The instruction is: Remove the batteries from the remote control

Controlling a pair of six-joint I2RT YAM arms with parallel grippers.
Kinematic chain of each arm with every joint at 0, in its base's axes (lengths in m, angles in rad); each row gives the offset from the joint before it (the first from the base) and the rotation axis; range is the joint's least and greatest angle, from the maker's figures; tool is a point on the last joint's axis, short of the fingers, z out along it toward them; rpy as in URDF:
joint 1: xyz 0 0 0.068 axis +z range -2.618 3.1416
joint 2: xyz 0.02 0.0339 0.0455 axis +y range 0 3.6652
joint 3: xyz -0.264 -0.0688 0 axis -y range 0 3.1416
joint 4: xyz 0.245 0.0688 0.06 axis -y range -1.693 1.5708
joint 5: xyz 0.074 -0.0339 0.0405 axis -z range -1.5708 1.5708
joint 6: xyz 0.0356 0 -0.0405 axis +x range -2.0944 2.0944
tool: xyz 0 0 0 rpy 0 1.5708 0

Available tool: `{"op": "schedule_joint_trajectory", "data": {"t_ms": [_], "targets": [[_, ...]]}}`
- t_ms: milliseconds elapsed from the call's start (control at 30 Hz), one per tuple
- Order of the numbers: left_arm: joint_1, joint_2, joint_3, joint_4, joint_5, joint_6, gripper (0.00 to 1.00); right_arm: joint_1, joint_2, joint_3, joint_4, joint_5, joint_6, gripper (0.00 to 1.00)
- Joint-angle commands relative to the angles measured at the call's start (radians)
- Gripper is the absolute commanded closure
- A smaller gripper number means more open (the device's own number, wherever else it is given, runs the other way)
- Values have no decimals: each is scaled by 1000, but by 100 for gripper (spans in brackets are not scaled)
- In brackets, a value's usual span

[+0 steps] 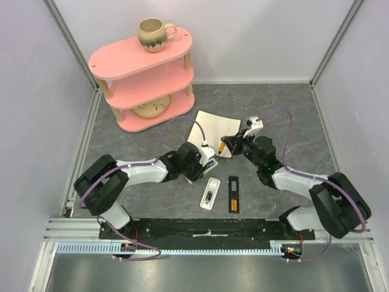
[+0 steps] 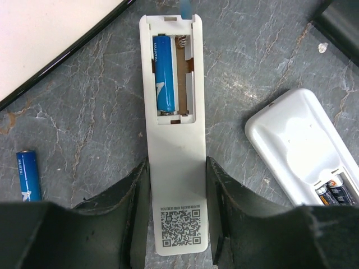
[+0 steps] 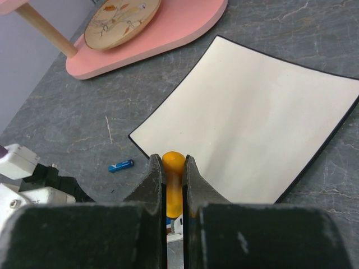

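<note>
Remote (image 2: 174,140) is being clamped by the partly spread left gripper (image 2: 176,168), one blue battery (image 2: 164,75) lying inside; an orange screwdriver (image 3: 173,188) is being pinched by the tightly closed right gripper (image 3: 173,162).

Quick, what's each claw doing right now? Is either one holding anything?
Left claw: closed on the sides of the white remote.
Right claw: closed on the orange-handled screwdriver.
</note>
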Motion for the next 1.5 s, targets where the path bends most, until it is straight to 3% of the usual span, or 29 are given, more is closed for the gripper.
{"op": "schedule_joint_trajectory", "data": {"t_ms": [0,1467], "targets": [[17,63,32,-1,118,40,98,-4,63,8,129,-37,14,100],[39,91,45,-15,141,17,98,-2,144,47,159,26,29,100]]}}
